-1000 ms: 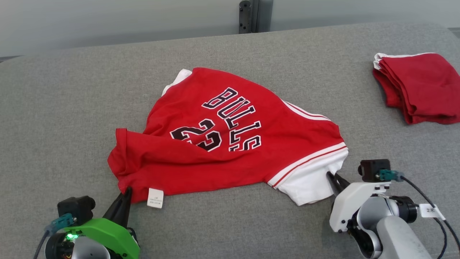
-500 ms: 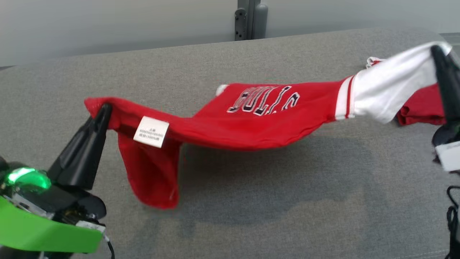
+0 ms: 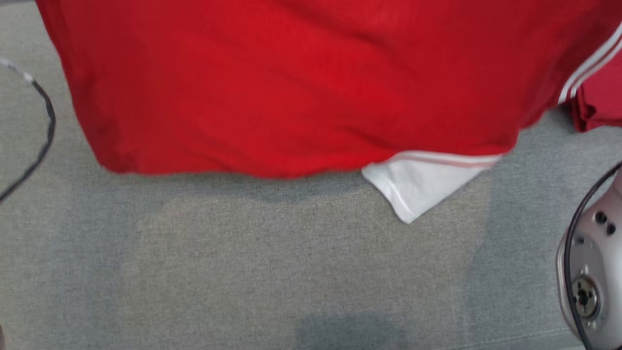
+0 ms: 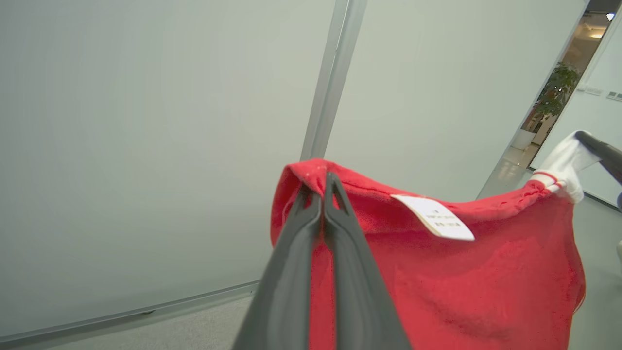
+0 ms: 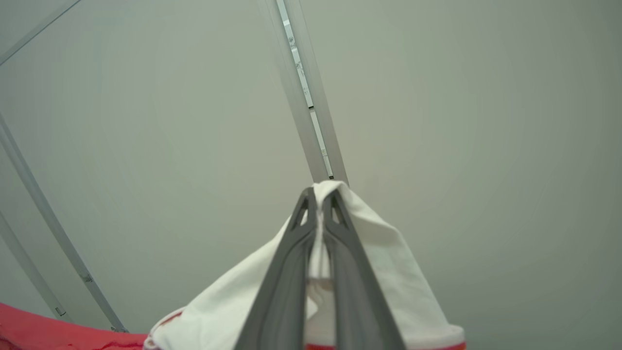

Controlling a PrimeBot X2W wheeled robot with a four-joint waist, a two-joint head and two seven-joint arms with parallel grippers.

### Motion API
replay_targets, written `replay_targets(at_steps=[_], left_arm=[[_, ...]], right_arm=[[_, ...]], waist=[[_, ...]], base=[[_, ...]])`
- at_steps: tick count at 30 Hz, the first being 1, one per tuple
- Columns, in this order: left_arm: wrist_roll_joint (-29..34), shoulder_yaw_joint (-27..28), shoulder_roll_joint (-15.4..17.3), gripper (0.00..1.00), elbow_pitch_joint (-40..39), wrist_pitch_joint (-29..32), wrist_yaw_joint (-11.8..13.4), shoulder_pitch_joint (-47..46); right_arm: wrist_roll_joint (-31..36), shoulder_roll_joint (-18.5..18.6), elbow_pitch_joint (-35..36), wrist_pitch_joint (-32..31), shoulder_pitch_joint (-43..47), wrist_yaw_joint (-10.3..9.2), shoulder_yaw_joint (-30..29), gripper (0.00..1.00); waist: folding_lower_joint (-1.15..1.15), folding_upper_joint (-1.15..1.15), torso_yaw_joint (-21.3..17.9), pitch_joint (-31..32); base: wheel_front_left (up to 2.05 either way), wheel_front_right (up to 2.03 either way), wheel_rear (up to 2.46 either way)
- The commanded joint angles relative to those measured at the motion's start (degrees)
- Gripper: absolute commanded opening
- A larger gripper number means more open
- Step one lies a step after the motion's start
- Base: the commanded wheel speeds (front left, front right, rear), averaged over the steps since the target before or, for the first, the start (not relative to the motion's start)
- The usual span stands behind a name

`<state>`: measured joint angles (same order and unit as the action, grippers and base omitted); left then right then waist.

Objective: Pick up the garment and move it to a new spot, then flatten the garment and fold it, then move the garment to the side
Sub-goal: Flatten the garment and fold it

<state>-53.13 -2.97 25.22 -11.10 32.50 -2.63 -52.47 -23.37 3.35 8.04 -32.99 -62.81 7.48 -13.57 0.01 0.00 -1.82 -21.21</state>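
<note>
The garment (image 3: 291, 87) is soft red cloth, not shiny. The tabletop (image 3: 243, 272) is covered in rough grey woven cloth. The left claw (image 4: 322, 189) looks like smooth, dull, dark plastic.
</note>
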Motion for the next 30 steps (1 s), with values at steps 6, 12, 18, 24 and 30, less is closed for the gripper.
replay_targets(at_steps=[6, 12, 18, 24, 30], left_arm=[[9.26, -3.32, -0.57, 0.0, 22.41, -8.91, -2.62, -21.91], [14.36, -4.46, -1.45, 0.0, 39.54, -24.88, -4.39, -35.27], [12.1, -10.57, -1.37, 0.0, 46.45, -34.38, -4.93, -34.13], [4.71, -19.71, 2.1, 0.0, 45.08, -42.37, -4.91, -15.71], [0.03, -25.36, 2.68, 0.0, 40.63, -46.95, -4.93, 4.4]], right_arm=[[5.69, -0.27, -18.77, 12.09, -21.95, 0.01, 0.05, 0.0], [7.31, -0.28, -35.15, 27.04, -34.46, -0.01, 2.02, 0.0], [3.31, -0.31, -41.19, 33.1, -29.65, -0.03, 8.02, 0.0], [-4.89, -0.41, -35.56, 39.02, -7.22, 0.01, 12.99, 0.0], [-7.67, 1.53, -24.98, 43.04, 19.01, -0.01, 15.04, 0.0]], waist=[[-0.01, 0.0, 0.89, -14.71], [-0.01, 0.0, -0.79, -17.04], [-0.01, 0.0, -1.67, -17.97], [-0.01, 0.0, -2.15, -13.62], [-0.01, 0.0, -1.31, -7.66]], base=[[0.0, 0.0, 0.0], [0.0, 0.0, 0.0], [0.0, 0.0, 0.0], [0.0, 0.0, 0.0], [0.0, 0.0, 0.0]])
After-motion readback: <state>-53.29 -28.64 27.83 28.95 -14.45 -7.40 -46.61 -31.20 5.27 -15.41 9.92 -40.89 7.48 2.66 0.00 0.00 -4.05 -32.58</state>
